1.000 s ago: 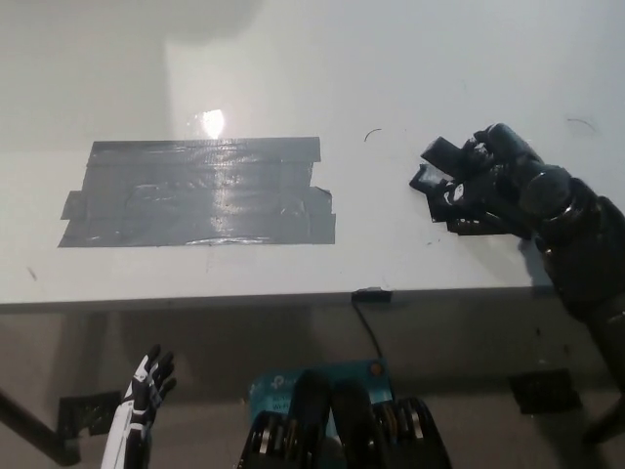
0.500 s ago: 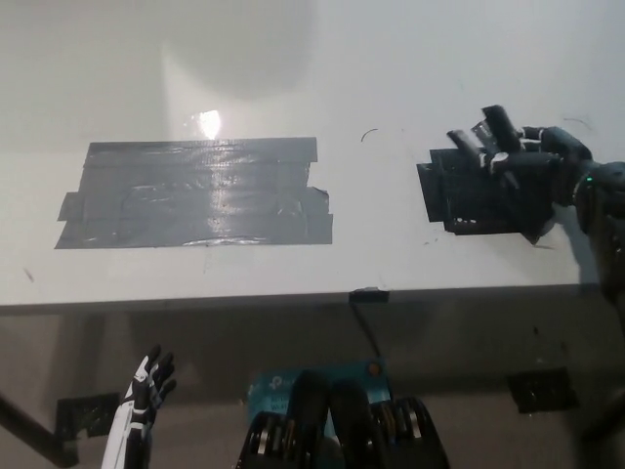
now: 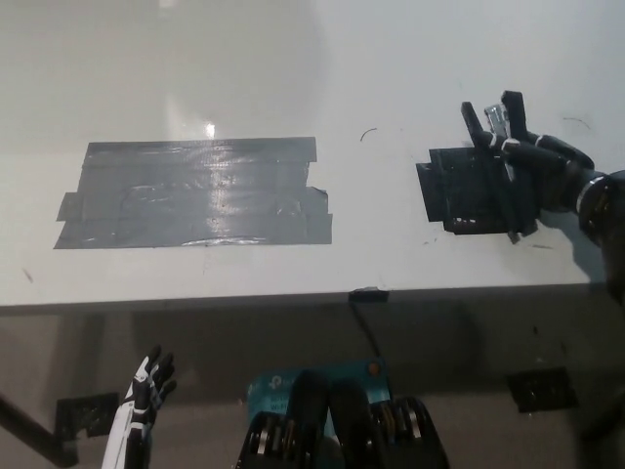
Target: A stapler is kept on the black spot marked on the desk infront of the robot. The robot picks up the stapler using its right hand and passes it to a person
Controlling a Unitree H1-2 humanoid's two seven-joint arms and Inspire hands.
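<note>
On the desk (image 3: 391, 59), right side: black right hand (image 3: 527, 166) over the black spot (image 3: 459, 191).
Stapler (image 3: 496, 119) grasped in its fingers, above the spot's far edge; white left hand (image 3: 145, 391) rests low, fingers spread.

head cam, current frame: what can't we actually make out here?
- Stapler: its ends show beyond the right hand's fingers; the hand hides its middle and how firmly it is held.
- Small black spot: its right part is covered by that hand.
- Right forearm: cut off by the right edge.
- Left hand: below the desk, small; arm cut off by the bottom edge.
</note>
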